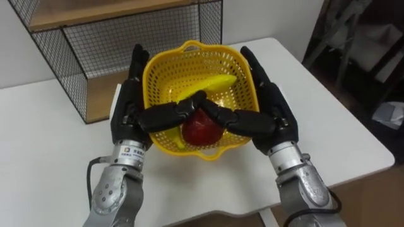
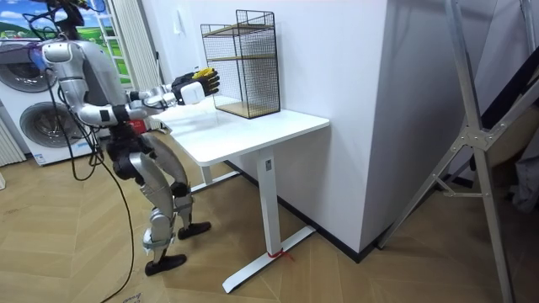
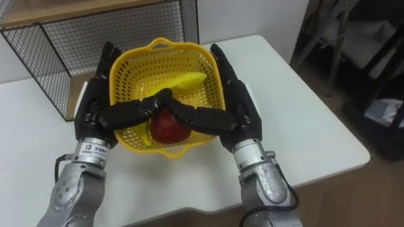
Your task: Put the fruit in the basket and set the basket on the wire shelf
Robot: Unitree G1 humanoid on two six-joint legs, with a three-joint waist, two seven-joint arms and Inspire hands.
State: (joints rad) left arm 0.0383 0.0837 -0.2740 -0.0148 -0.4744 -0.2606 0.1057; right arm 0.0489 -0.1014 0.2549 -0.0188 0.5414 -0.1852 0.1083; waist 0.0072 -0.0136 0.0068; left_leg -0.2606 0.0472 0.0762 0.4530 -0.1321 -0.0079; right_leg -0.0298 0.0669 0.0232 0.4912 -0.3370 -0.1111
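Note:
The yellow plastic basket [image 1: 189, 48] is held between my two hands in front of the wire shelf [image 1: 95, 38]. Inside it lie a red apple [image 1: 201, 130] and a yellow banana [image 1: 213, 84]. My left hand [image 1: 129, 104] presses flat against the basket's left wall. My right hand [image 1: 271, 104] presses flat against its right wall. Both sets of fingers are straight, and both thumbs reach across the near rim and meet above the apple. In the room view the basket [image 2: 205, 77] hangs a little above the table, short of the shelf [image 2: 244, 63].
The white table [image 1: 50, 145] runs under the basket, with its right edge and front corner close by. The black wire shelf has a wooden floor [image 1: 101, 94] and a wooden upper board. I stand at the table's end on the room view's left.

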